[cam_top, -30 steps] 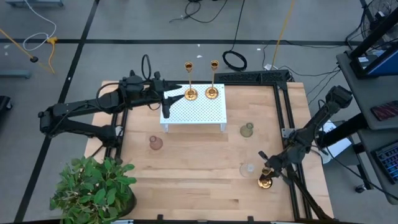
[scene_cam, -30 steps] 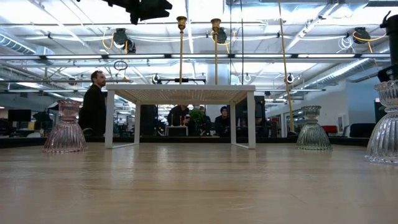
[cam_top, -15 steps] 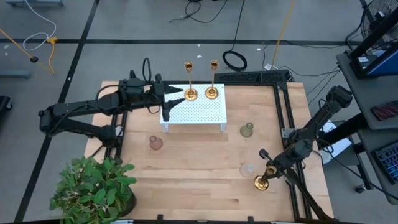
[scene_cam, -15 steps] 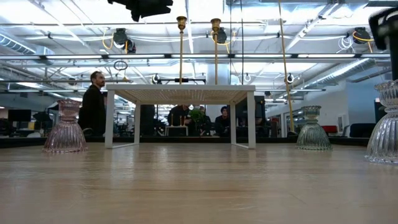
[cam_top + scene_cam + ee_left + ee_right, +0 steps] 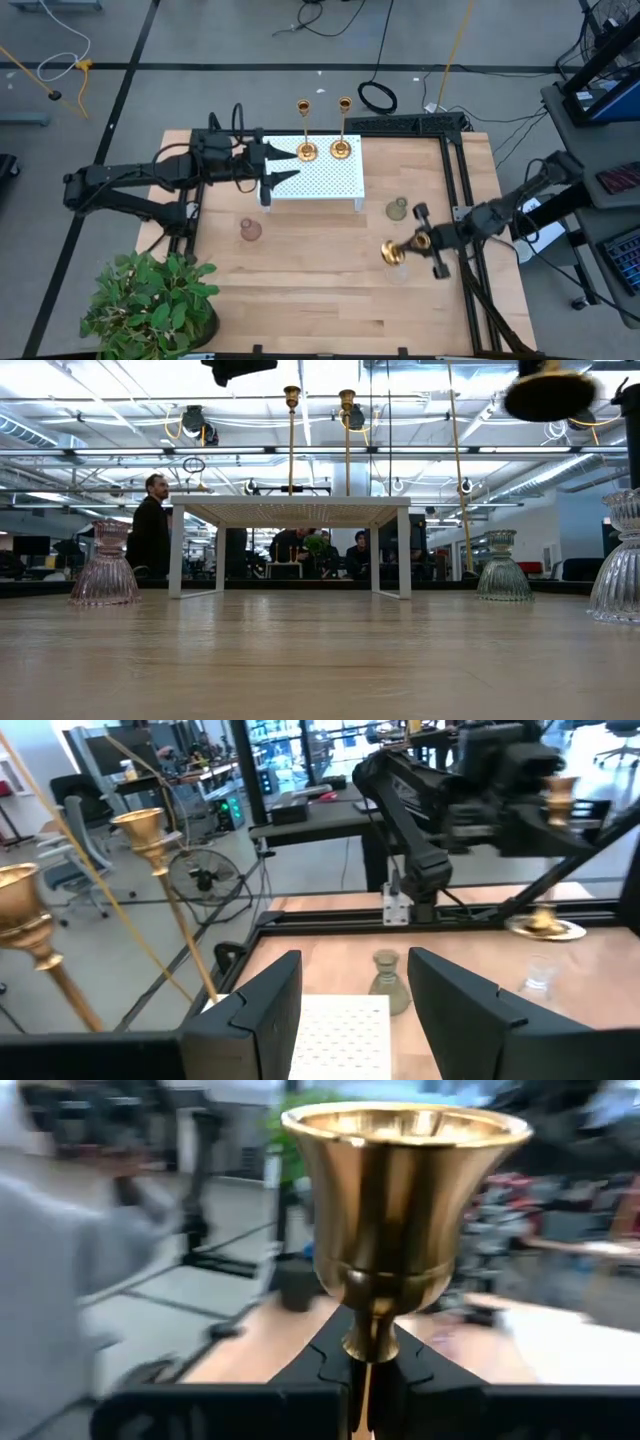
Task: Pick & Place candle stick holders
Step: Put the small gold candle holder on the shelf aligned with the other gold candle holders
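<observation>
Two gold holders [image 5: 322, 150] stand on the white rack [image 5: 312, 177]; right claw [image 5: 423, 240] grips a third (tilted), so level it first; left claw [image 5: 287, 163] gapes.

No text, label or number (signs included) can be read anywhere.

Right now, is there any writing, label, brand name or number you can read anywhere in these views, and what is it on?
None: no word, brand or number can be read in any view.
The gold candle stick holder clamped in the right gripper shows plain metal, no marking.
The white perforated stand and wooden table carry no print.
The monitors in the room beyond the table are too small and blurred to read.
</observation>
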`<state>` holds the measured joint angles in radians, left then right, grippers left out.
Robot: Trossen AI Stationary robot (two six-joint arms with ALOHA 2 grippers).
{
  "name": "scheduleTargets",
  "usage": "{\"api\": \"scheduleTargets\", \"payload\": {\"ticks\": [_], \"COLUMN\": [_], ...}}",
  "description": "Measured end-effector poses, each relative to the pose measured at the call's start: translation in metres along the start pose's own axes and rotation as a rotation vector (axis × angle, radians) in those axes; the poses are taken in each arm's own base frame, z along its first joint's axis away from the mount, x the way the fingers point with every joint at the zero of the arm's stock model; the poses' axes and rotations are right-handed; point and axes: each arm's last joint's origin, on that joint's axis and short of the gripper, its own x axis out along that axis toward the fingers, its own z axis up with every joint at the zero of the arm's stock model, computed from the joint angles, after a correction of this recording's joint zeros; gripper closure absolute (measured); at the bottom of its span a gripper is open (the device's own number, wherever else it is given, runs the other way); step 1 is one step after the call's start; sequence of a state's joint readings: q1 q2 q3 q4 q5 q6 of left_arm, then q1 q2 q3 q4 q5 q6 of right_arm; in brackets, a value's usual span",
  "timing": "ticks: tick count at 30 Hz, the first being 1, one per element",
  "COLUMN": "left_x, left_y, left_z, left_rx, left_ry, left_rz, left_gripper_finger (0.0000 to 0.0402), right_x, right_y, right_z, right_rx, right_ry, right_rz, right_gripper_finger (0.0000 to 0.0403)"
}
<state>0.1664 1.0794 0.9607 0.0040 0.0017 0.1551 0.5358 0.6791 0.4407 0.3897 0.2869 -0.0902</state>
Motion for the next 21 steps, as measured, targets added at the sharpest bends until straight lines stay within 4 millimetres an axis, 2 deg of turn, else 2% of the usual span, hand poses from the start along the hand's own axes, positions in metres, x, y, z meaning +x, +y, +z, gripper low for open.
{"api": "scheduleTargets", "payload": {"ticks": [5,11,14,21], "left_x": [0.000,0.002,0.008,0.040], "left_y": [-0.007,-0.015,-0.021,-0.040], "left_z": [0.001,0.001,-0.004,-0.018], "left_rx": [0.002,-0.005,-0.039,-0.104], "left_ry": [-0.004,-0.003,0.023,0.038], "left_rz": [-0.026,-0.059,-0.082,-0.131], "left_gripper_finger": [0.0211,0.0211,0.0211,0.0211], "right_x": [0.013,0.040,0.055,0.087], "right_y": [-0.027,-0.065,-0.084,-0.119], "right_z": [0.017,0.018,0.015,0.002], "right_rx": [-0.014,0.098,0.129,0.173], "right_ry": [-0.020,0.025,0.059,0.132], "right_rz": [-0.168,-0.354,-0.340,-0.295], "right_gripper_finger": [0.0402,0.0402,0.0402,0.0402]}}
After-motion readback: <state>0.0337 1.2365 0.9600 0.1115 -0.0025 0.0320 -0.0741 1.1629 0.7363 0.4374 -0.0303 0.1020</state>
